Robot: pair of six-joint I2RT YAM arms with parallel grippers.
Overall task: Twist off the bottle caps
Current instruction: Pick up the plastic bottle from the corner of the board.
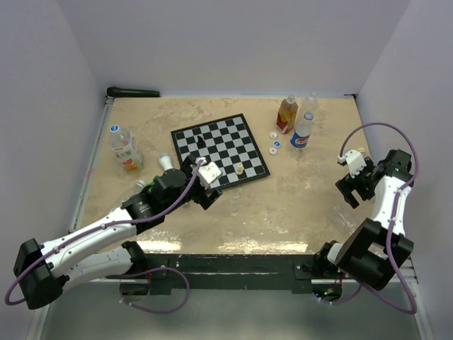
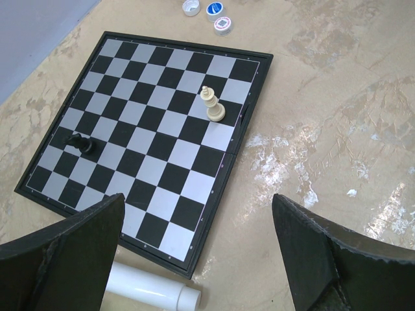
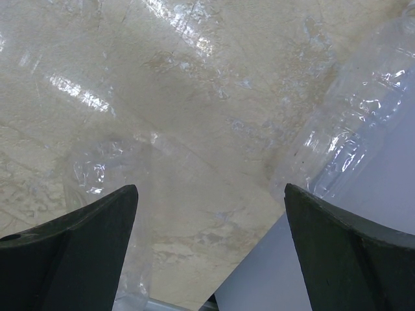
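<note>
Left tool gapes fully open, empty, hovering over near edge of chessboard, touching nothing. Three loose bottle caps lie on tabletop just right of board, close beside upright bottles at far right. Right tool likewise spread wide, gripping nothing, held above tabletop near right wall, well apart from caps; clear plastic bottle glints beside it in wrist view.

A robotics lab bench: plain pale walls enclose a beige marbled tabletop, two black-and-white robot arms bolted alongside.
</note>
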